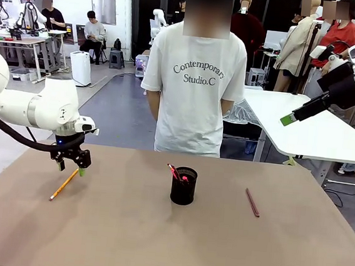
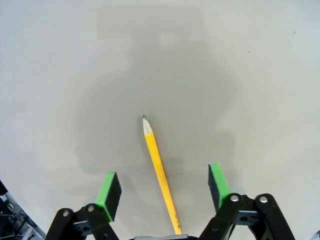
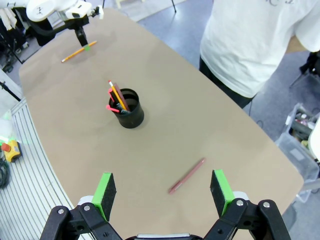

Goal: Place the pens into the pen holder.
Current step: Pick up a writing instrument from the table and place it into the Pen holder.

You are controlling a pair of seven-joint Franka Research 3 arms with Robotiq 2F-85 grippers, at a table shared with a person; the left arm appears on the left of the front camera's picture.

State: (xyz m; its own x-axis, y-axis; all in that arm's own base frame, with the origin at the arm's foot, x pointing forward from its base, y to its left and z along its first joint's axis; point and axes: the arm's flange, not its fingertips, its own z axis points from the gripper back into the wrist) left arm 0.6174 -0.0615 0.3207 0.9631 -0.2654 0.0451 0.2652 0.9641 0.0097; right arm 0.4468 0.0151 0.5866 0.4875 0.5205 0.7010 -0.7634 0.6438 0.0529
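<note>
A yellow-orange pen [image 1: 63, 185] like a pencil lies on the brown table [image 1: 123, 241] at the left. My left gripper [image 1: 72, 169] hangs low over its far end, open. In the left wrist view the yellow pen [image 2: 159, 167] runs between the green pads [image 2: 109, 189] of the left gripper [image 2: 165, 186], touching neither. The black mesh pen holder [image 1: 183, 186] stands mid-table with a red-ended pen [image 1: 174, 170] leaning in it. A reddish-brown pen [image 1: 252, 202] lies to its right. My right gripper [image 1: 289, 119] is raised high at the right, open, and looks down on the reddish-brown pen [image 3: 187, 175] and holder [image 3: 130, 112].
A person in a white T-shirt [image 1: 194, 90] stands at the table's far edge, hands behind the back. A white table [image 1: 310, 130] stands behind at the right. Bare tabletop stretches between the holder and each loose pen.
</note>
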